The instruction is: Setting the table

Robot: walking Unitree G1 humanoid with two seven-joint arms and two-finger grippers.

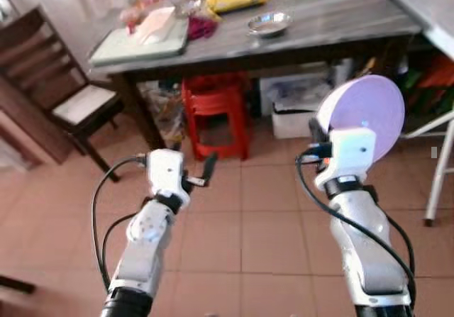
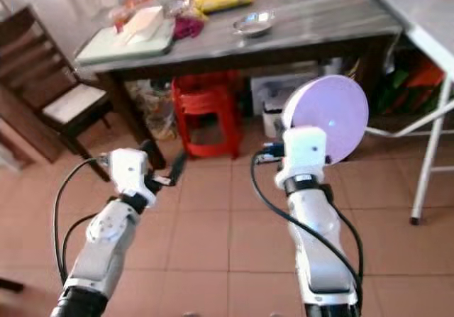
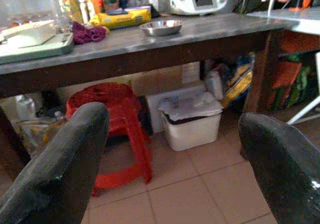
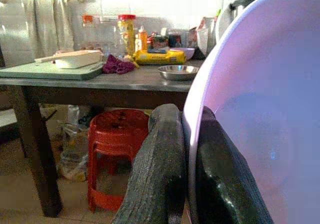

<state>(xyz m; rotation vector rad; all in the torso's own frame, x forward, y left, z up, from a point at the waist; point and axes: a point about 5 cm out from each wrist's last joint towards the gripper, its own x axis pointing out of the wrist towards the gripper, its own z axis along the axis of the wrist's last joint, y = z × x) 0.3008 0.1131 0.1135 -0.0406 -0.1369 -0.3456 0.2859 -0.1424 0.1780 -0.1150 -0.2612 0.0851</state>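
Grey table (image 1: 340, 20) ahead over tiled floor (image 1: 269, 218), right gripper (image 4: 187, 149) pinched on rim of lilac plate (image 1: 365, 115) held upright in the air, left gripper (image 3: 170, 149) wide open, holding nothing.

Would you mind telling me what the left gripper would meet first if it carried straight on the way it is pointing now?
Probably the red plastic stool under the grey table, or the white bin beside it. The open left gripper aims low, beneath the tabletop; depth is unclear.
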